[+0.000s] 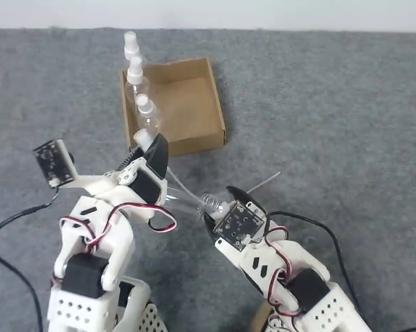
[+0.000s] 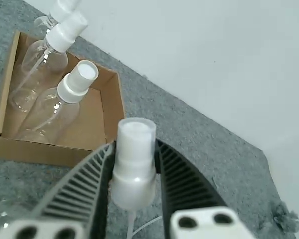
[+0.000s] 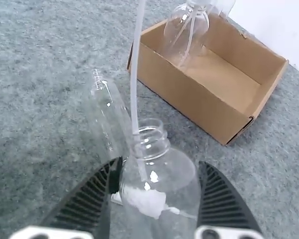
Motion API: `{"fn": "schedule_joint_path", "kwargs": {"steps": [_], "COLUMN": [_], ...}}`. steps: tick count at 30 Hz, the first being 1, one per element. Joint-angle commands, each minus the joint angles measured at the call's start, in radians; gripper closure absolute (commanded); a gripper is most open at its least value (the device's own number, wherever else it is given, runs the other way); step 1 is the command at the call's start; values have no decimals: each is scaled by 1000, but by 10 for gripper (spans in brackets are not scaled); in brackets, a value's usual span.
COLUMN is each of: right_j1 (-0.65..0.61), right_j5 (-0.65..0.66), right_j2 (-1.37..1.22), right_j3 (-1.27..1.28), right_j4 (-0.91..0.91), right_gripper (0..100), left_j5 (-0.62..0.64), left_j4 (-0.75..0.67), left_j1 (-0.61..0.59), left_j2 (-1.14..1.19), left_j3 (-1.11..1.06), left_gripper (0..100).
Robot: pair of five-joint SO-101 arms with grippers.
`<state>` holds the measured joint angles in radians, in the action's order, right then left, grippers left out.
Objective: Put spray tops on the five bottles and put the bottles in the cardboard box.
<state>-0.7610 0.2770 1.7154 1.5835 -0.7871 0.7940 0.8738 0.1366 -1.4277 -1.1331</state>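
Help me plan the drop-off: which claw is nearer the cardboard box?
Left. The left claw, shut on a spray top, sits just off the cardboard box's near wall; the right claw, gripping an uncapped bottle, is farther back.

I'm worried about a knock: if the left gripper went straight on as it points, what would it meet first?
Likely the cardboard box, at its near wall, then the nearest capped bottle just inside it; depth is unclear. The left gripper holds a spray top.

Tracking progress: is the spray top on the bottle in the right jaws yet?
Not yet: the bottle has an open neck; only the tube of the spray top reaches inside.
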Motion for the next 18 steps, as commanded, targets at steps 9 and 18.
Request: {"fn": "schedule_joint_path", "kwargs": {"steps": [9,18], "right_j1": [-2,-2], "right_j5": [5,5], "right_j2": [22,22], "right_j3": [6,3], "right_j4": [27,27], "right_gripper": [876,876], "left_j5": [-9,-8], "left_j4": [-2,-2], "left_j1": [18,97], "left_j2": [-12,-12], "left_j3": [-5,-25], "left_gripper": [989,989]}}
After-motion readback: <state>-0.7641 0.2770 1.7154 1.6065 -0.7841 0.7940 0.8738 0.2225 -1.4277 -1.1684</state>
